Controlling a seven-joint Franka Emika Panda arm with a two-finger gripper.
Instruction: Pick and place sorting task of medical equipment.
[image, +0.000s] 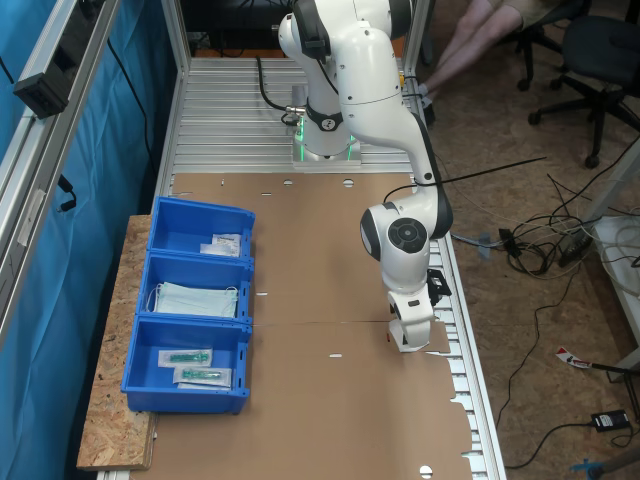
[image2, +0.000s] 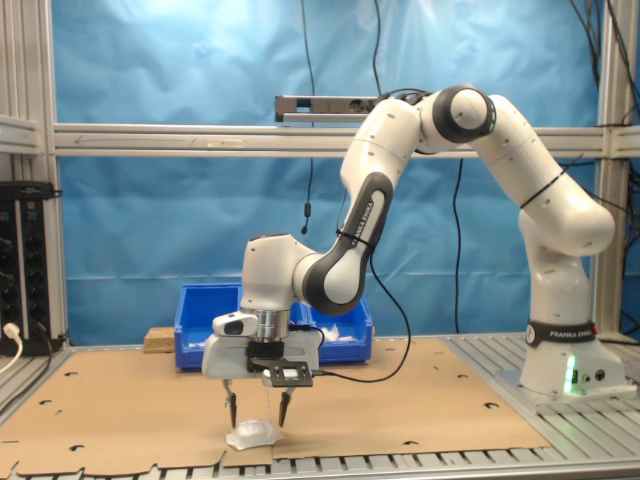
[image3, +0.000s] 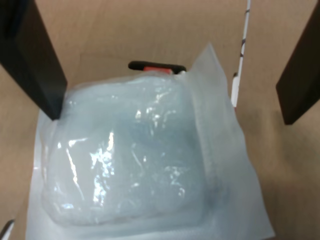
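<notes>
The medical equipment is a small white sealed packet (image2: 251, 434) with a crinkly wrapper, lying flat on the brown cardboard near the table's edge. In the wrist view the packet (image3: 140, 160) looks puffy and glossy. My gripper (image2: 257, 420) hangs just above it, open, one black finger (image3: 35, 55) on either side of the packet. One fingertip stands at the packet's corner and the other is clear of it. In the first exterior view the gripper (image: 408, 343) points straight down at the cardboard's edge and covers the packet.
A blue three-part bin (image: 150, 262) stands on the far side of the cardboard from the gripper, holding white packets (image: 222, 244), pale blue masks (image: 195, 298) and clear packets with teal contents (image: 195, 365). The slotted table edge (image: 462, 370) runs beside the gripper. A person's legs (image: 470, 40) show beyond the arm's base.
</notes>
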